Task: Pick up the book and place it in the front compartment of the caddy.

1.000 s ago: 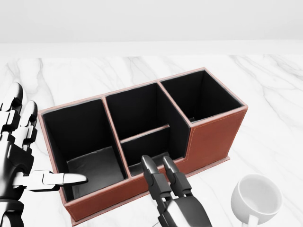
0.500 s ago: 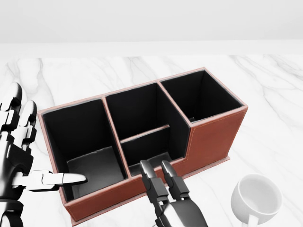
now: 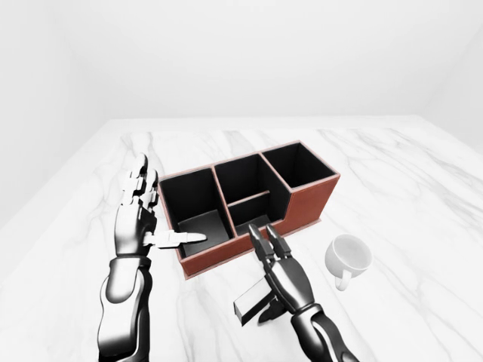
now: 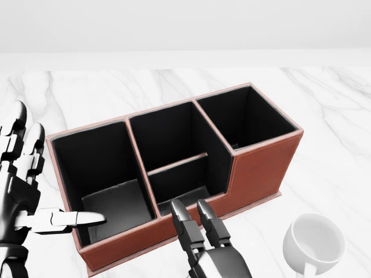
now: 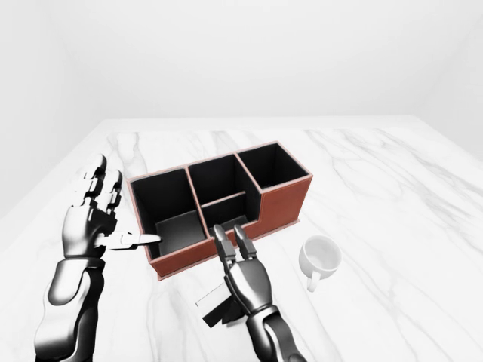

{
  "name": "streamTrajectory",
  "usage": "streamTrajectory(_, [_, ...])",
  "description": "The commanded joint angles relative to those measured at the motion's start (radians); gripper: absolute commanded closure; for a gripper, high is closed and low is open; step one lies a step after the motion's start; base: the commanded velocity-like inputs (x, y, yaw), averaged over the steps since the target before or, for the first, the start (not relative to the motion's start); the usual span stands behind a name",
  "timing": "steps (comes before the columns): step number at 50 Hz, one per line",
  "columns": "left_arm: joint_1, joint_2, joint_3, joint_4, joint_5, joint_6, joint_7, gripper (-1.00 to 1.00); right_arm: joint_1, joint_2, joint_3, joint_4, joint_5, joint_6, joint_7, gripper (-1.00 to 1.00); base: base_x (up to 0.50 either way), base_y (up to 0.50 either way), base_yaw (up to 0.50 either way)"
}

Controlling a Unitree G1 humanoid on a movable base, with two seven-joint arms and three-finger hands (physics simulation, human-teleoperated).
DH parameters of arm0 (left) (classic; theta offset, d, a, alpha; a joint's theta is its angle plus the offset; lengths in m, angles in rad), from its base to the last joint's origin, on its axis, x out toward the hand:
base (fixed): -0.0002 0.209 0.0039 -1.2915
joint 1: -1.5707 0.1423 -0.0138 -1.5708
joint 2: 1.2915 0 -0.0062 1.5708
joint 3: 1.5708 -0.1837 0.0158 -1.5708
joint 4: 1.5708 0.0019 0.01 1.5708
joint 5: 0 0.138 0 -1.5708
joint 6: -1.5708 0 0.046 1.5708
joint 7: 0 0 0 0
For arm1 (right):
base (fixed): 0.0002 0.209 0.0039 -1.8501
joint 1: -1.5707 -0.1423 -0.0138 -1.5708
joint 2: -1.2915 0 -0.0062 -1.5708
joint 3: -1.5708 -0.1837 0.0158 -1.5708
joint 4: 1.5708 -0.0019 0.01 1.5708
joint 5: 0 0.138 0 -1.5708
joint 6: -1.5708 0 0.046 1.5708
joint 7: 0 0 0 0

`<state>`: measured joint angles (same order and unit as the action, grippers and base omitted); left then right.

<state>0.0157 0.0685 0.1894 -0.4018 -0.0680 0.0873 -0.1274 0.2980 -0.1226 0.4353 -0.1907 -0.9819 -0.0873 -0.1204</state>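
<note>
Book, dark, tilted, gripped in right hand below caddy in left-eye view, not in any compartment. Fingertips pt toward caddy's low wall. Left hand spread, empty, thumb over caddy's left rim. White mug stands on marble table, right of caddy.

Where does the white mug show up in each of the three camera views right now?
Left-eye view: white mug, lower right of centre, right of the caddy.
Head view: bottom right corner, cut by the lower edge.
Right-eye view: just right of centre, low.
Shared landmark: the caddy's tall right end, up and left of the mug.
</note>
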Motion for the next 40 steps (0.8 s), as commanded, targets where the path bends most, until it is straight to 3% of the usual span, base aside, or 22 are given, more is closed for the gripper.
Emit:
streamTrajectory(1, [-0.003,0.003,0.005,0.001,-0.002,0.0,-0.001,-0.97,-0.011,0.006,-0.005,0.011,-0.01,0.0,-0.001,-1.0,0.0,0.0,0.0])
streamTrajectory(40, [0.0,0.0,0.001,-0.001,-0.001,0.0,0.001,-0.97,-0.021,0.01,0.003,0.098,-0.078,0.0,-0.055,-1.0,0.0,0.0,0.0])
